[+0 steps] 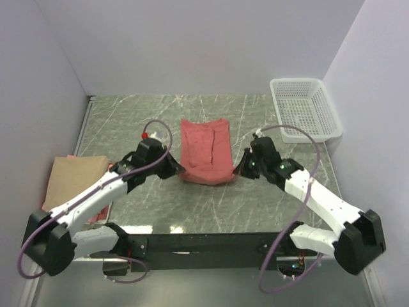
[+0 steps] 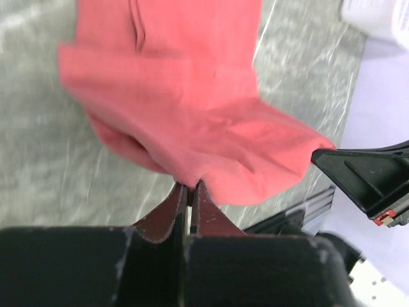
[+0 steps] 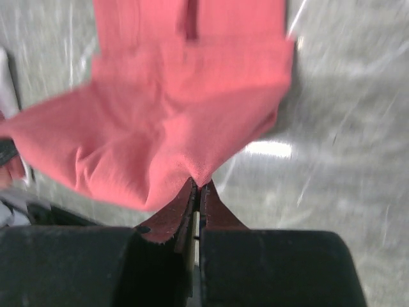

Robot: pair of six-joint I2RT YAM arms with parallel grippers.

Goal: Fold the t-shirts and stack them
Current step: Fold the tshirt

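Observation:
A salmon-red t-shirt (image 1: 206, 150) lies lengthways in the middle of the table, folded into a narrow strip. Its near end is lifted off the surface. My left gripper (image 1: 179, 171) is shut on the near left corner of that shirt (image 2: 192, 128), jaws pinched tight on the cloth (image 2: 189, 185). On the near right corner my right gripper (image 1: 239, 171) is shut too, the fabric (image 3: 172, 121) held at its fingertips (image 3: 199, 184). A tan-beige t-shirt (image 1: 73, 179) lies folded at the left table edge, with a bit of pink cloth (image 1: 96, 219) showing under the left arm.
A white mesh basket (image 1: 305, 109) stands at the back right corner. The table (image 1: 128, 115) is grey-green marble pattern, walled at the left, back and right. A black rail (image 1: 204, 244) runs along the near edge between the arm bases.

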